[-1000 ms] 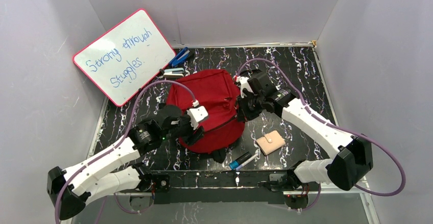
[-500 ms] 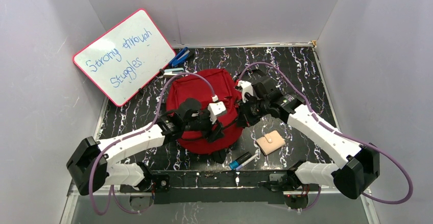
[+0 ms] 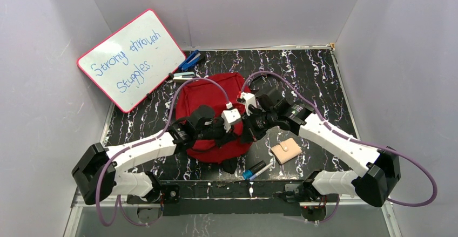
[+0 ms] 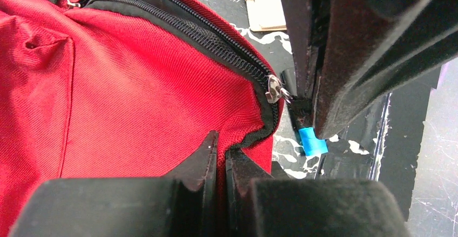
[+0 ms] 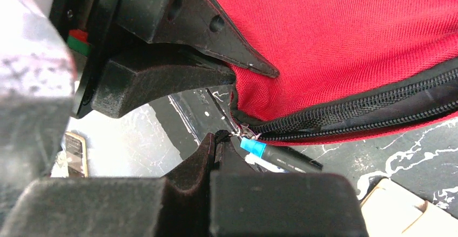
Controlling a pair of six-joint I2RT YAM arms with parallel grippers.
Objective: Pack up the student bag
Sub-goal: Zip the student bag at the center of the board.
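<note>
**Overhead view.** The student bag, a dark-red fabric backpack, is lying in the middle of the black marbled table. Both arms are reaching inward from the near edge and meeting over the bag's near-right corner. A whiteboard with blue handwriting is leaning against the left wall, apart from the bag. A beige wallet is lying on the table just to the right of the bag. A marker with a blue cap is lying near the front edge, below the gap between bag and wallet.

**Left wrist view.** The left gripper is sitting with its jaws pressed together. Its tips are pinching the black-bound edge of the red fabric, just below the end of the zipper. The black zipper is curving along the bag's edge toward the corner, where the metal zipper pull is hanging. The marker's blue cap is showing just beneath that corner.

**Right wrist view.** The right gripper is pinching the zipper pull, with its jaws closed tight on it at the bag's corner. The left gripper's black fingers are crowding the upper left of this view, pinching the red fabric just beside the same corner. The marker is lying on the table directly under the zipper line.
</note>
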